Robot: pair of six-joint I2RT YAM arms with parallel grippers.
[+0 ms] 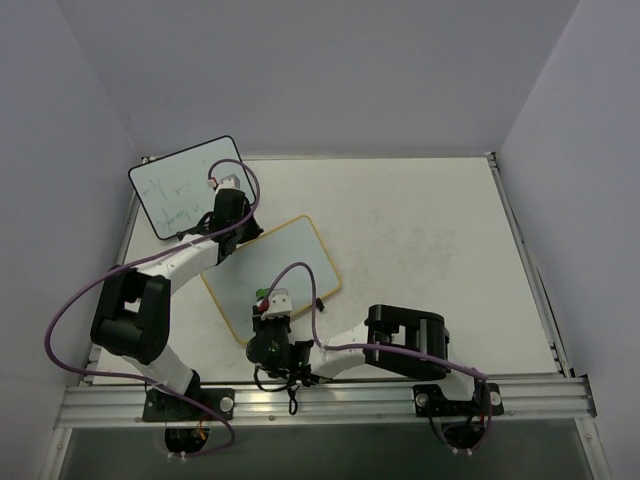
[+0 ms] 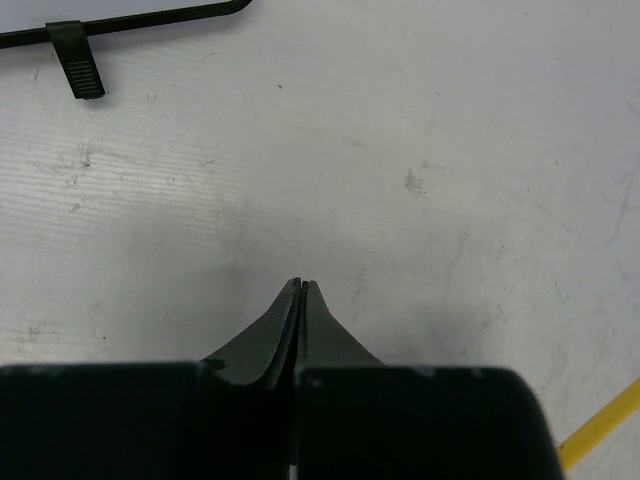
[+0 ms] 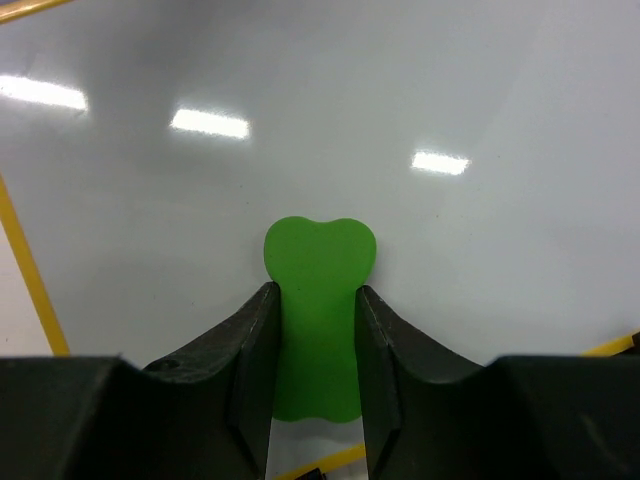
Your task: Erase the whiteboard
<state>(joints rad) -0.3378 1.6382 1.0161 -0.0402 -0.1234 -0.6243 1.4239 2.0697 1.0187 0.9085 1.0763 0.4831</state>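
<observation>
Wiping w/ green eraser (image 3: 320,250) clamped in right end effector (image 3: 315,290), fingers pressed on both its sides, rounded end poking fwd over whiteboard (image 1: 265,262). Can't tell from wrist view whether touching the surface or riding just above. Lies yellow-framed & skewed on left-centre of tabletop (image 1: 420,240), w/ right end effector over its near end in top view. Shows no ink anywhere in right wrist view, only glare spots (image 3: 210,123) on glossy white. Looks blank in top view too, though too small there to rule out faint marks, esp. under cable (image 1: 300,268). Judged mostly or fully done, w/ maybe a last pass over the far half to confirm. Left end effector (image 2: 301,285) shut tight on nothing, hovering over bare scuffed tabletop betw. the two boards: black-framed board (image 2: 150,20) w/ clip foot (image 2: 78,70) at top left of its view, sliver of yellow frame at btm right. Not steadying the whiteboard, so prob. free to slide under a hard wipe. Carries scribbles in top view, that black-framed board at far-left corner, but not the target, so best left alone. Left to do, at a guess: check far corners & edges, lift eraser clear, set it down on tabletop.
</observation>
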